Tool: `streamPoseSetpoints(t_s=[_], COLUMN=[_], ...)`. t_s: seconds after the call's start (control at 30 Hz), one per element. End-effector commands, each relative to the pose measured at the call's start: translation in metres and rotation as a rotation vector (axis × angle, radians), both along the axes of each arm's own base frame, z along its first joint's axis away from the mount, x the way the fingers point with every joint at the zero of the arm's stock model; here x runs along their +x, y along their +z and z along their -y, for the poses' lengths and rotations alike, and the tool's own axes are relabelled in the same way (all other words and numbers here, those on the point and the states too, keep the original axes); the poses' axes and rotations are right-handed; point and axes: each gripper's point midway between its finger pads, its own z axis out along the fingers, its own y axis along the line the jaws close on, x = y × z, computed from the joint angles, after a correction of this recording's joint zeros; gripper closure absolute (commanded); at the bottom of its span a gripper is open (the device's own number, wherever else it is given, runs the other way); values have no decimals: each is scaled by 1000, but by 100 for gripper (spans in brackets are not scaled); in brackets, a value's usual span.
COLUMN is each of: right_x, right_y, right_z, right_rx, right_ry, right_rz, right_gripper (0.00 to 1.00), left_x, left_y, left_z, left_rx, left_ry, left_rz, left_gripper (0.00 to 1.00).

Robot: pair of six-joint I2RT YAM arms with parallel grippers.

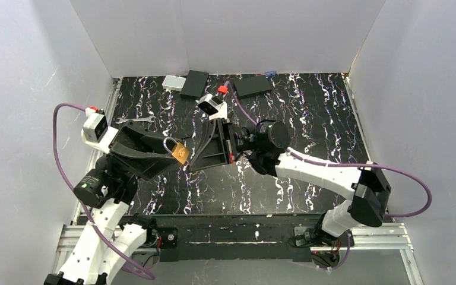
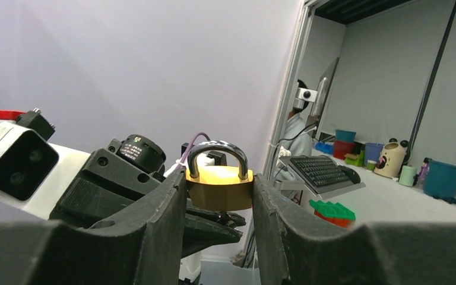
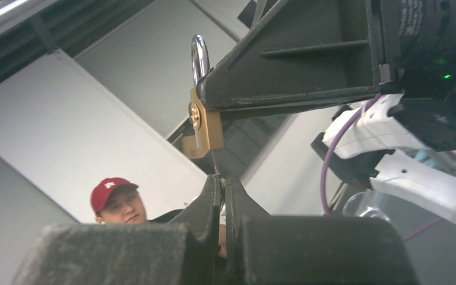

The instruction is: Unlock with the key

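A brass padlock (image 1: pixel 179 152) with a silver shackle hangs in the air above the table's middle left. My left gripper (image 1: pixel 176 155) is shut on its body; in the left wrist view the padlock (image 2: pixel 218 187) sits squeezed between the two black fingers (image 2: pixel 154 225), shackle up and closed. My right gripper (image 1: pixel 192 163) is shut on a thin key and sits just below the lock. In the right wrist view the key's shaft (image 3: pixel 215 167) runs from the closed fingertips (image 3: pixel 211 193) up into the bottom of the padlock (image 3: pixel 205 126).
A wrench (image 1: pixel 135 120) lies on the black marbled table (image 1: pixel 309 119) at the left. A white box (image 1: pixel 173 82) and two black boxes (image 1: pixel 194 84) (image 1: pixel 252 86) lie along the back edge. White walls close three sides.
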Motion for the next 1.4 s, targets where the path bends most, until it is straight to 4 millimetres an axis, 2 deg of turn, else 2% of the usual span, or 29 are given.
streamPoseSetpoints(t_s=[0.0, 0.3, 0.43, 0.53, 0.7, 0.77, 0.87, 1.0, 1.03, 1.1, 1.17, 1.23, 1.37], right_x=[21, 18, 18, 15, 18, 19, 17, 21, 22, 24, 27, 27, 29], right_y=[42, 53, 53, 54, 43, 43, 44, 36, 36, 36, 34, 34, 33], right_z=[16, 41, 39, 37, 11, 9, 10, 5, 5, 8, 8, 9, 9], right_rx=[180, 319, 302, 281, 105, 78, 81, 81, 87, 105, 98, 99, 96], right_ry=[-22, 160, 163, 117, -112, -168, -167, -186, -201, -253, -291, -303, -334], right_rz=[-168, -252, -255, -200, -45, 7, 25, 29, 36, 62, 84, 93, 114], right_gripper=[99, 99, 99, 99, 99, 99, 99, 99, 99, 99, 99, 99, 99], left_x=[-29, -36, -40, -42, -41, -41, -39, -34, -32, -29, -28, -26, -23], left_y=[-27, -18, -18, -20, -23, -23, -24, -26, -26, -26, -27, -28, -30], left_z=[10, 8, 8, 8, 8, 8, 8, 9, 9, 10, 10, 11, 11], left_rx=[206, 205, 220, 239, 241, 236, 228, 219, 221, 224, 225, 230, 235], left_ry=[-85, -99, -111, -119, -95, -92, -90, -89, -90, -87, -77, -64, -45], left_rz=[149, 189, 190, 177, 151, 146, 138, 114, 108, 98, 92, 87, 73], left_gripper=[100, 100, 100, 100, 100, 100, 100, 100, 96, 53, 31, 24, 22])
